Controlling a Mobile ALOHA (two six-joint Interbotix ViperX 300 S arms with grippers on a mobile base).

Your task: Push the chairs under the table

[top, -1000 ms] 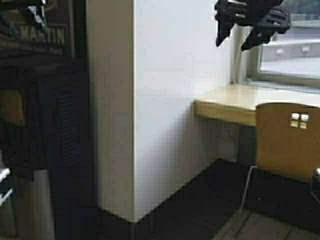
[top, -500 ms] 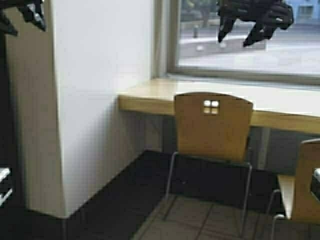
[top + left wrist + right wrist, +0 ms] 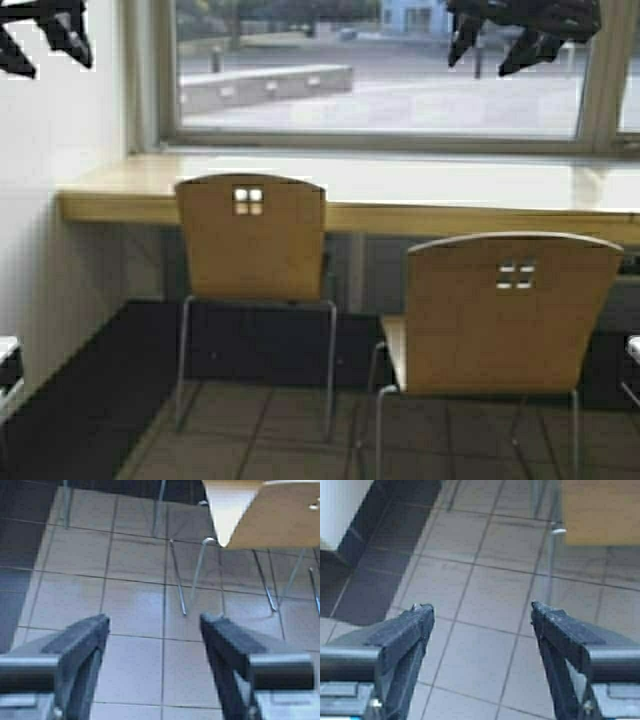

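Two light tan plywood chairs stand before the long pale-wood table point(image 3: 420, 215) under the window. The left chair point(image 3: 252, 240) stands close to the table's edge. The right chair point(image 3: 510, 310) stands farther out, nearer to me. My left gripper point(image 3: 45, 50) and right gripper point(image 3: 487, 60) are both raised high at the top of the high view, apart from the chairs. The left gripper point(image 3: 155, 622) is open and empty over floor tiles, with a chair point(image 3: 270, 515) ahead. The right gripper point(image 3: 482, 611) is open and empty, with a chair point(image 3: 600, 515) ahead.
A white wall point(image 3: 50, 250) closes the left side. A large window point(image 3: 380, 70) runs behind the table. A dark floor strip point(image 3: 90, 390) lies under the table, with grey tiles point(image 3: 290, 440) nearer to me.
The robot has moved: the view has swung right, away from the dark corner and white wall. The left chair has shifted left in view and a second chair has come in.
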